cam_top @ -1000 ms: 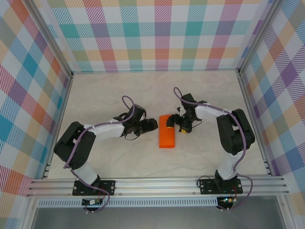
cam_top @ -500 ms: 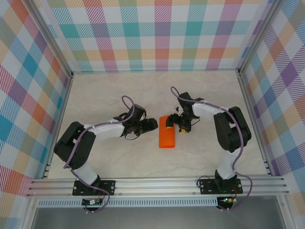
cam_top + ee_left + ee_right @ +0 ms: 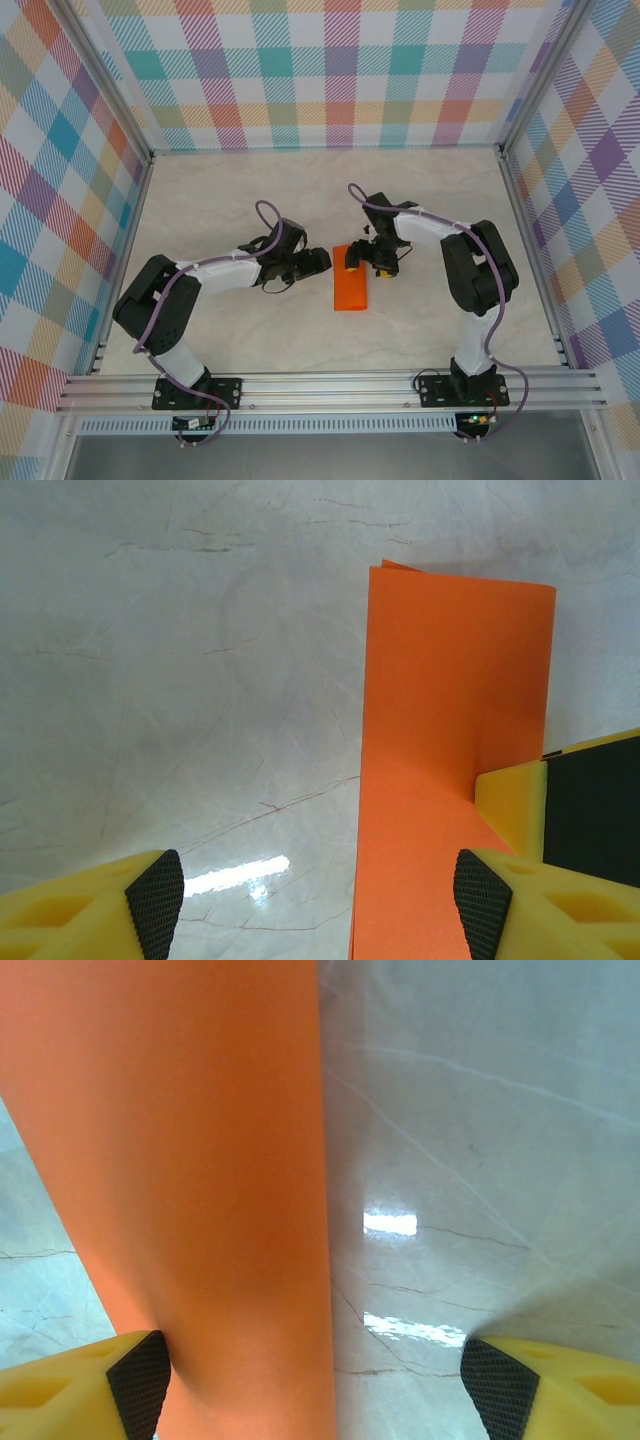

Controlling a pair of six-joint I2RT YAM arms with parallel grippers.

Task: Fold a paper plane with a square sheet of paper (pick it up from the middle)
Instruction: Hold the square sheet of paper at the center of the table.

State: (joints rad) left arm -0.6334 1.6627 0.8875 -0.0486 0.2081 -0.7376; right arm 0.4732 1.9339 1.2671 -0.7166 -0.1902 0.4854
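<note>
Resting on table (image 3: 230, 200), folded orange sheet (image 3: 350, 290)

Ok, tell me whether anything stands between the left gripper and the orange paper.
Nothing visible does. The left gripper is open right beside the folded orange paper, with only bare table between them.

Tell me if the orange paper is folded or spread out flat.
Folded: the orange paper lies as a narrow rectangle, with two layers showing at one corner in the left wrist view.
</note>
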